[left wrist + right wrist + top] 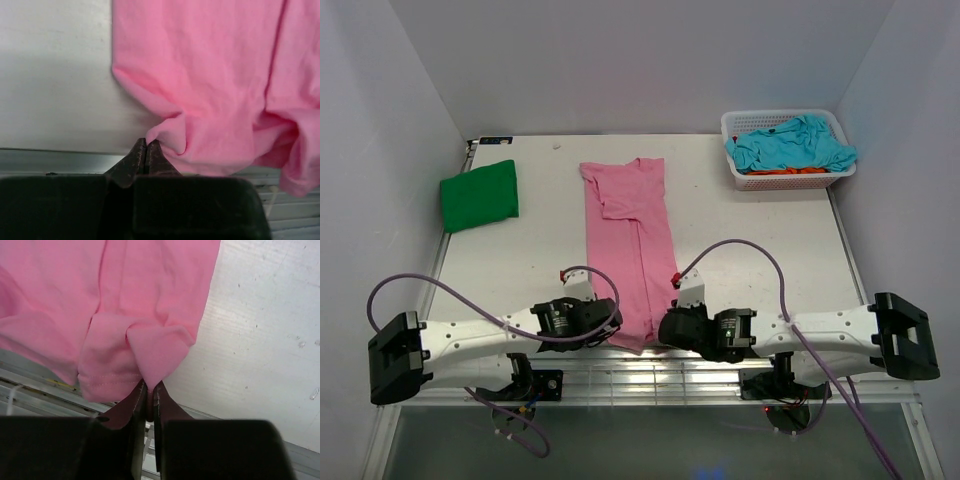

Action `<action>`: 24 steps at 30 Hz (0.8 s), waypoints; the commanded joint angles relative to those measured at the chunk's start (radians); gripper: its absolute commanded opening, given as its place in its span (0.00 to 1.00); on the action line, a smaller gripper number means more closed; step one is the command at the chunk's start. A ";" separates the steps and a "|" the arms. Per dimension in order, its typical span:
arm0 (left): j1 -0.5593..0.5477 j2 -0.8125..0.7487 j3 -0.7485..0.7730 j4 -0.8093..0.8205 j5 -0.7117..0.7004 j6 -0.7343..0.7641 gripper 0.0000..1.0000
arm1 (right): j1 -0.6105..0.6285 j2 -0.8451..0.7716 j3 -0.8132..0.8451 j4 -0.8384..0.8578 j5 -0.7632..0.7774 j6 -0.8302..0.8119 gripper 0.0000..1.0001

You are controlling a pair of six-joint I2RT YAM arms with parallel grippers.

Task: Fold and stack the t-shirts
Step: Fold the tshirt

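Observation:
A long pink t-shirt (630, 240), folded lengthwise into a narrow strip, lies down the middle of the table, its hem hanging at the near edge. My left gripper (616, 322) is shut on the hem's left corner; in the left wrist view the pink t-shirt (215, 85) bunches at the left gripper (146, 142). My right gripper (663, 326) is shut on the right corner, where the pink t-shirt (145, 315) is pinched between the tips of the right gripper (150, 386). A folded green t-shirt (480, 195) lies at the far left. Turquoise t-shirts (790, 145) over an orange one (790, 171) fill the basket.
A white mesh basket (745, 180) stands at the table's far right corner. White walls enclose the table on three sides. Purple cables loop from both arms. The table's metal near edge (650, 375) runs just under both grippers.

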 commanded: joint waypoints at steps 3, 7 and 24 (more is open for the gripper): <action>-0.005 0.064 0.117 -0.109 -0.254 -0.086 0.00 | -0.032 0.023 0.102 -0.021 0.150 -0.074 0.08; -0.005 0.084 0.138 -0.120 -0.275 -0.100 0.00 | -0.073 0.046 0.096 0.058 0.118 -0.158 0.08; 0.202 0.220 0.214 0.093 -0.444 0.148 0.00 | -0.341 0.195 0.171 0.364 -0.003 -0.494 0.08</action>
